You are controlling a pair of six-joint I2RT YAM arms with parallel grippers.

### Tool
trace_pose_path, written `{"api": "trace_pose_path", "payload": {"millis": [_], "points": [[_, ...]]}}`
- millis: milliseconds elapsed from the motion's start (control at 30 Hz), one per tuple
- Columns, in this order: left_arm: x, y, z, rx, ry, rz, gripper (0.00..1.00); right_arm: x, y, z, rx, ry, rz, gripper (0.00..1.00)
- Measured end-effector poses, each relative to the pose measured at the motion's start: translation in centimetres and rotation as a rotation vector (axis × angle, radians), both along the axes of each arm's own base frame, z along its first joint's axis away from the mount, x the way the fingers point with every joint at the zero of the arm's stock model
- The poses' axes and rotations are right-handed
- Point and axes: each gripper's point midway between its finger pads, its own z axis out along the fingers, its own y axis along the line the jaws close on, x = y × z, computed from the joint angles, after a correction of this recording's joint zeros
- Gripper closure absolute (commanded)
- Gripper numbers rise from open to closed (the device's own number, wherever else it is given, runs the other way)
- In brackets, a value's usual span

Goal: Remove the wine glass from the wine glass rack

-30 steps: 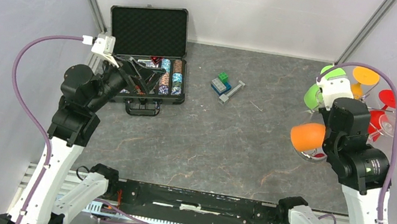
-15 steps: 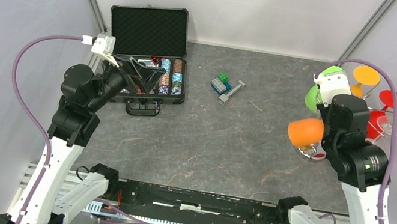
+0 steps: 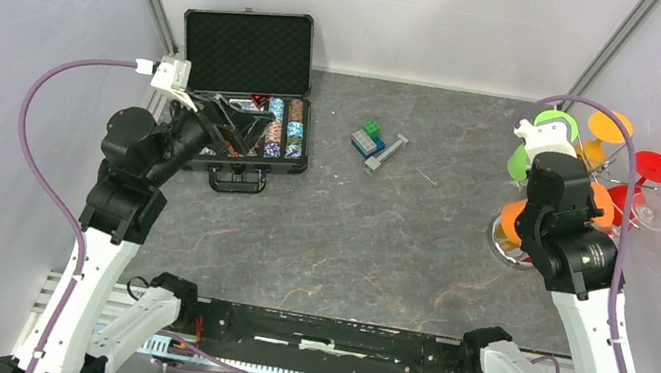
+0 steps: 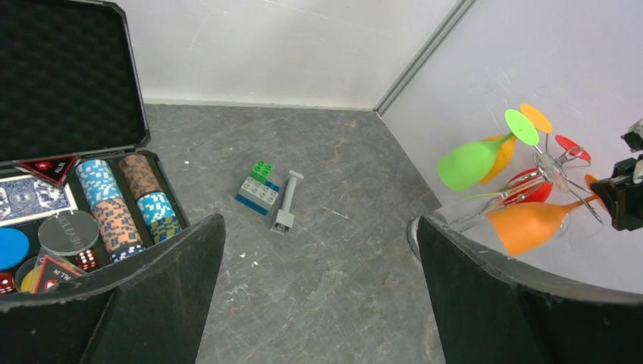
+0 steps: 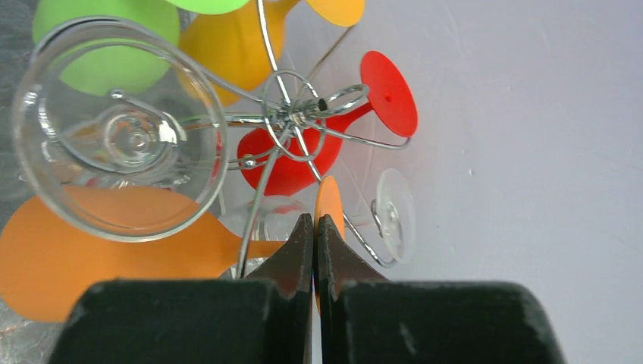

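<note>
The silver wine glass rack (image 5: pixel 292 114) stands at the far right, with several coloured and clear glasses hanging from its wire arms. An orange wine glass (image 5: pixel 76 258) lies sideways, bowl to the left. My right gripper (image 5: pixel 315 220) is shut on the thin edge of its orange foot (image 5: pixel 329 201), close beside a wire hook. Whether that foot still sits in a hook I cannot tell. In the top view the right wrist covers most of this orange wine glass (image 3: pixel 510 220). My left gripper (image 4: pixel 318 227) hangs open and empty over the left side, by the case.
An open black case (image 3: pixel 248 51) of poker chips and cards sits at the back left. Small toy bricks (image 3: pixel 368 139) and a grey piece (image 3: pixel 386 152) lie mid-table. The rack's round base (image 3: pixel 499 243) rests near the right wall. A clear glass (image 5: pixel 114 129) hangs mouth toward the right wrist camera.
My right arm has moved slightly and turned a little with the orange glass in its grip, so the wrist now covers most of the bowl. The left arm has not moved.
</note>
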Motion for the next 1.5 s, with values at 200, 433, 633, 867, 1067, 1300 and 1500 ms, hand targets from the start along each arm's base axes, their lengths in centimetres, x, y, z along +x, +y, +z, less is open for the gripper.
{"api": "trace_pose_path", "payload": {"millis": [200,433,633,867,1067,1300,1500], "points": [[0.0,0.0,0.0,0.000,0.000,0.002,0.00,-1.2,-1.0,1.2,-0.020,-0.051,-0.043,1.00],[-0.1,0.0,0.0,-0.001,-0.002,0.001,0.00,-3.0,-1.5,1.2,-0.012,-0.048,-0.034,1.00],[-0.2,-0.2,0.1,-0.004,-0.001,-0.017,0.00,-4.2,-0.4,0.8,0.079,-0.090,0.085,1.00],[-0.5,-1.0,0.0,-0.032,0.021,-0.058,0.00,-4.8,2.3,0.8,0.197,-0.136,0.286,1.00],[-0.2,-1.9,-0.8,-0.053,0.075,-0.107,0.00,-4.4,6.8,2.3,0.335,-0.207,0.541,1.00],[-1.2,-3.3,-1.6,-0.099,0.123,-0.203,0.00,-3.1,15.0,5.3,0.596,-0.351,0.908,1.00],[-3.2,-4.7,-1.7,-0.167,0.150,-0.316,0.00,-0.7,21.0,4.3,0.849,-0.419,1.117,1.00]]}}
